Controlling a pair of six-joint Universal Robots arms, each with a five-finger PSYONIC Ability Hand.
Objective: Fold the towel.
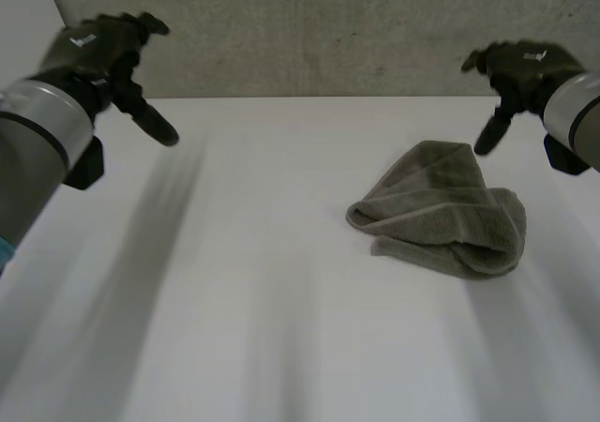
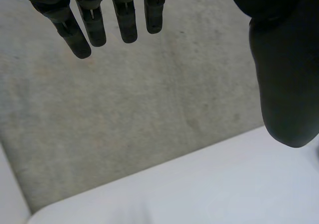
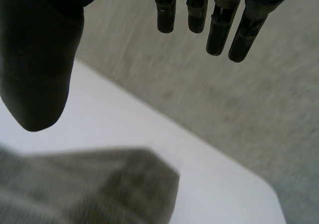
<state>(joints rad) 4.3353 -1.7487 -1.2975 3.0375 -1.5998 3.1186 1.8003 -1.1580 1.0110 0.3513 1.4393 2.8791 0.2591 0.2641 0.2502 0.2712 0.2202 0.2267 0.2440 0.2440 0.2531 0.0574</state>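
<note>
White table (image 1: 281, 328) spreads under both my arms, a grey wall (image 1: 328, 28) behind it. On its right half the grey-green towel (image 1: 441, 211) lies bunched in a loose heap. My right hand (image 1: 520, 66) hovers near the towel's far end, fingers straight and spread wide, holding nothing; my left hand (image 1: 108, 52) hangs well apart over bare table, equally wide and empty
</note>
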